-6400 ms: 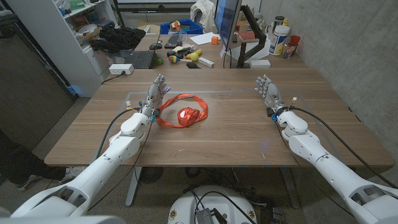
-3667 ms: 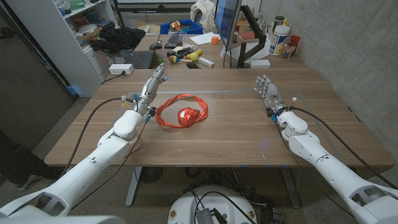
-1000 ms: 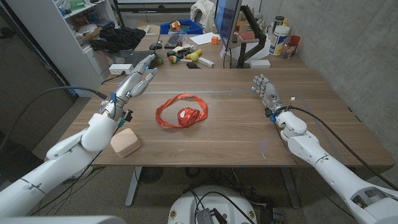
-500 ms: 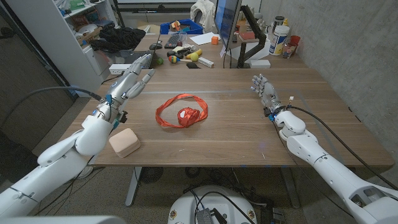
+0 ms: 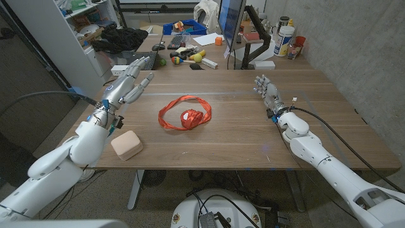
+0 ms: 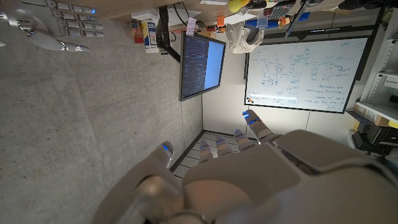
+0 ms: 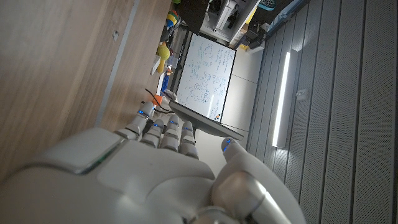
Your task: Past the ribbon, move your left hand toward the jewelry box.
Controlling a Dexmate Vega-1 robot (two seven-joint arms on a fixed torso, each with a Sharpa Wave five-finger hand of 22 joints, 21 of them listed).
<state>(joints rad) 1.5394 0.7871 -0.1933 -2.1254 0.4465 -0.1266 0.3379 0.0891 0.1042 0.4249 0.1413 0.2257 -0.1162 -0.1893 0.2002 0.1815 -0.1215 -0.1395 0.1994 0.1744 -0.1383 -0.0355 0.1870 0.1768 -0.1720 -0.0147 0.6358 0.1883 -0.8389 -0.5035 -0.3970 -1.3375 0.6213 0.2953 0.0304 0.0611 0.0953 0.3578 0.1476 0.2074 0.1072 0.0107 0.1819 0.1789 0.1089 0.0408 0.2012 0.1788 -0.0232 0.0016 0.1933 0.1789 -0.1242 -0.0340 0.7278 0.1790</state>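
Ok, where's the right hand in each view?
Head view: right hand on the table's right side, fingers apart.
Left wrist view: that picture's top left corner, against the concrete wall.
Right wrist view: picture's lower part, seen from behind.
Landmark: monitor, head and left wrist views.

The worktop (image 5: 234, 136) is wood-grained with a smooth, matt finish. The ribbon (image 5: 185, 114) is glossy orange-red fabric. The jewelry box (image 5: 126, 145) has a soft, matt beige covering. The left hand (image 5: 127, 82) has smooth silver-grey plastic shells.
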